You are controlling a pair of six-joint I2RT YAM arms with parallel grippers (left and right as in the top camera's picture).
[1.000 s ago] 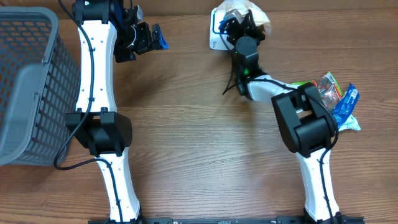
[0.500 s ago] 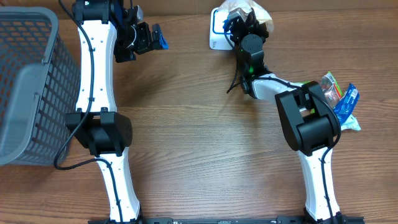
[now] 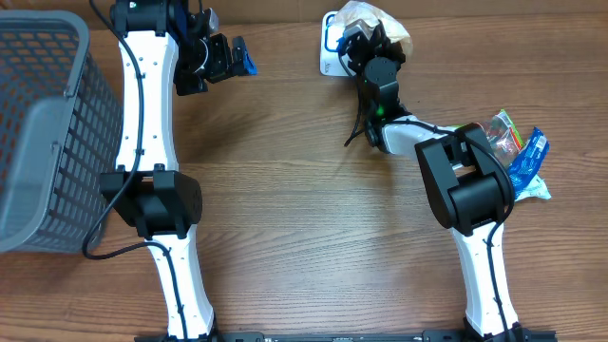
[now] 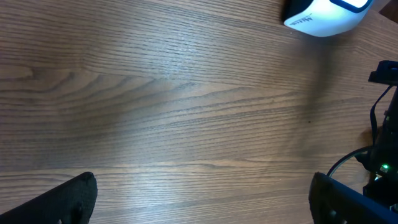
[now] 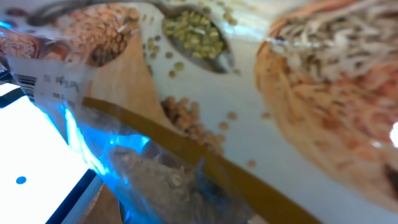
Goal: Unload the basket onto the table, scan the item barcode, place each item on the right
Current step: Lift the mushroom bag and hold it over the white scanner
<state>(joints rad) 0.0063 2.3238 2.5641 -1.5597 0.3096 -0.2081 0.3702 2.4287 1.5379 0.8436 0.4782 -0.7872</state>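
Firstly, hidden or unclear:
- Right gripper (image 3: 366, 40): its fingertips are covered by its own body from overhead and do not show in the right wrist view, so the exact grip point cannot be seen.
- Packet (image 5: 249, 93): fills the right wrist view, blurred, with its edges cut off. Printed pictures of grains and lentils are legible, and a barcode (image 5: 25, 81) shows partly at the left edge.
- Scanner (image 3: 330, 47): white, at the far side of the table (image 3: 304, 209), partly covered by the packet and lit blue at the near corner.
- Blue item beside the left arm's head: too small to identify.

Grippers:
- Right: jaws pressed together, pinching the packet, which hangs at its tip over the scanner's right edge.
- Left gripper (image 4: 202, 186): spread wide, holding nothing, above bare wood well to the left of the scanner.

Other stock:
- Grey basket (image 3: 38, 114), left edge, partly out of frame.
- Snack bags (image 3: 522, 157), right side, half hidden behind the right arm.
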